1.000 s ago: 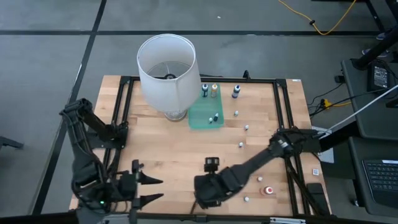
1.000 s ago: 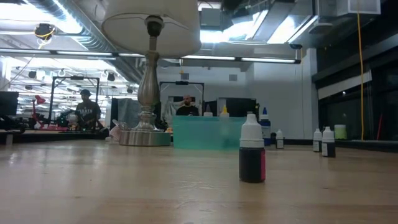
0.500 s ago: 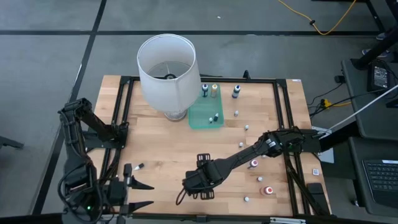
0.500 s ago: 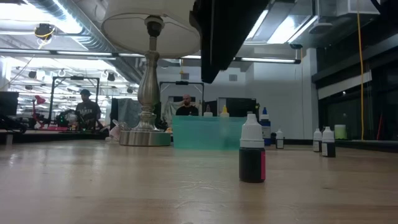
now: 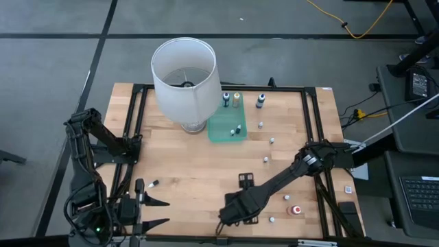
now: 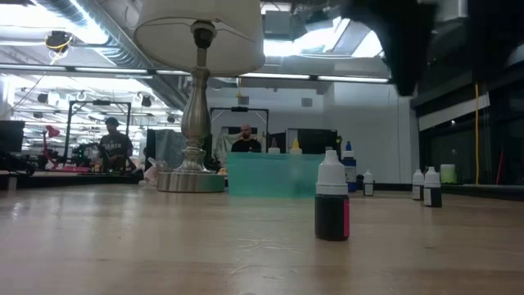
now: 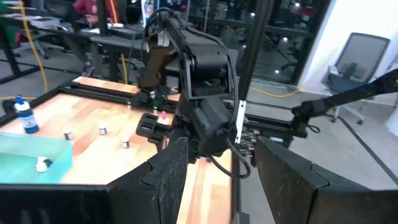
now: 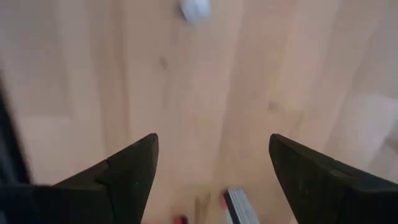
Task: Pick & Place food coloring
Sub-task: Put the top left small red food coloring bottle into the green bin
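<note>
Wooden boards run the length of the table [image 5: 206,171], and nearest the front edge the right gripper [image 5: 236,214] hangs over bare wood, fingers apart with nothing between them. Its wrist camera looks straight down past both dark fingers [image 8: 124,171] at planks and one white cap [image 8: 194,9] just ahead. At the front left corner the left gripper [image 5: 154,213] waits high over the boards, jaws apart and empty too.

Closest bottles are the loose ones at the front right: a red one [image 5: 295,210], with a white cap [image 5: 272,219] just beside the right arm, and another [image 5: 287,197] a little further back. From table height a dark bottle with a pink label [image 6: 332,206] stands upright in the foreground, cap up, long axis vertical. Further back, more caps [image 5: 265,160] trail toward the green tray [image 5: 218,129], which already has a small bottle [image 5: 235,130] in it. Beyond that, three taller bottles [image 5: 236,99] stand by the rear rail, next to the lampshade [image 5: 183,72].

My read is the right arm is picking its next bottle and has not settled over one. To do it well it should centre the open fingers over a single cap, come straight down along the bottle's upright axis, and close on the body below the cap, not on the cap itself. These bottles are narrow and top-heavy, so a sideways brush would likely topple one and send it rolling
</note>
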Robot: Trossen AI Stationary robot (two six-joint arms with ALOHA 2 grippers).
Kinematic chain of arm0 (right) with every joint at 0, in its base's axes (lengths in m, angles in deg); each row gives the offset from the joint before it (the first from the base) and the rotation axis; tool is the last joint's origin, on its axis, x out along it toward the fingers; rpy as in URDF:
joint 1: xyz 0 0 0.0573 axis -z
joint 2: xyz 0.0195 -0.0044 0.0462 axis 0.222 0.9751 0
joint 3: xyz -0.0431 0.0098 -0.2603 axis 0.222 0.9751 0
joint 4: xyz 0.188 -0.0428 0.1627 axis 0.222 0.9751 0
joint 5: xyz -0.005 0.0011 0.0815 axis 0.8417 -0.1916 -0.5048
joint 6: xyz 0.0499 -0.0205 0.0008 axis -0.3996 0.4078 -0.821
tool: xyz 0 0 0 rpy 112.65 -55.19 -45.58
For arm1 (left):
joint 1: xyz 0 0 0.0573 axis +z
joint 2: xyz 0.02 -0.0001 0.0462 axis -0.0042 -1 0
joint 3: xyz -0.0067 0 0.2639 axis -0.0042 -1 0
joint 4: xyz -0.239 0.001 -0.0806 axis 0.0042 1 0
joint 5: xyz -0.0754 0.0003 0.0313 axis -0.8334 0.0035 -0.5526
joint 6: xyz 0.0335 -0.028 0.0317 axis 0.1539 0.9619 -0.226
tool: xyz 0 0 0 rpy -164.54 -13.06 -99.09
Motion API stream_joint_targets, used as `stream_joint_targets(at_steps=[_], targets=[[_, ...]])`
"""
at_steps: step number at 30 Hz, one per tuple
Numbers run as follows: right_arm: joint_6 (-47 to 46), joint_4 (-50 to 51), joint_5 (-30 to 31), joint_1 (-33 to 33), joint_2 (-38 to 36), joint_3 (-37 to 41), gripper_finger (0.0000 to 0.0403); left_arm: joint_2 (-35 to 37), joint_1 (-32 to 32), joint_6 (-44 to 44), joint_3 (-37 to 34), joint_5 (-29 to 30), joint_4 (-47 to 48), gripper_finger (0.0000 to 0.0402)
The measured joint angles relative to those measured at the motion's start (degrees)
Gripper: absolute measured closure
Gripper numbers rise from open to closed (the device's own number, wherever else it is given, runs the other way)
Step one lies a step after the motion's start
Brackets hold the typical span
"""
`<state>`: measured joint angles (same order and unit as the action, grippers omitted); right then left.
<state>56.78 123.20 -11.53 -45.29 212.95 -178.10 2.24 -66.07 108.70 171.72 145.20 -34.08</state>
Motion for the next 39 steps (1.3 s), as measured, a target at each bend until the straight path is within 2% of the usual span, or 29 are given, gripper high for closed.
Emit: stream_joint_targets(at_steps=[4, 7, 12, 14, 19, 28, 36, 39], targets=[[-1.66, -0.56, -0.07, 0.20, -6.94, 12.26, 0.0096, 0.00, 0.06, 0.07, 0.00, 0.11, 0.00, 0.0219], [-3.36, -2.42, -0.06, 0.78, -14.88, 22.10, 0.0096, 0.00, 0.33, 0.48, 0.00, 0.05, -0.02, 0.0219], [-7.94, -25.68, -1.55, 2.52, -25.18, 33.63, 0.0096, 0.00, 1.13, 0.44, 0.00, 0.49, 0.50, 0.0219], [-7.76, -31.93, -0.19, 2.53, -26.32, 35.16, 0.0096, 0.00, 1.79, 0.01, 0.00, 0.49, 0.51, 0.0219], [-5.54, -36.92, -0.38, 2.85, -24.85, 36.44, 0.0096, -0.01, 3.10, -3.08, 0.00, -1.70, 0.47, 0.0219], [-4.73, -42.87, -1.20, 2.89, -24.37, 36.46, 0.0096, -0.02, 3.09, -3.06, 0.00, -13.43, 0.46, 0.0219], [-6.15, -43.02, -2.51, 2.60, -24.35, 36.46, 0.0096, -0.04, 3.05, -3.06, 0.00, -26.82, 0.44, 0.0219], [-4.20, -43.89, -1.28, 2.43, -24.02, 36.46, 0.0096, -0.04, 3.05, -3.06, 0.00, -31.03, 0.44, 0.0219]])
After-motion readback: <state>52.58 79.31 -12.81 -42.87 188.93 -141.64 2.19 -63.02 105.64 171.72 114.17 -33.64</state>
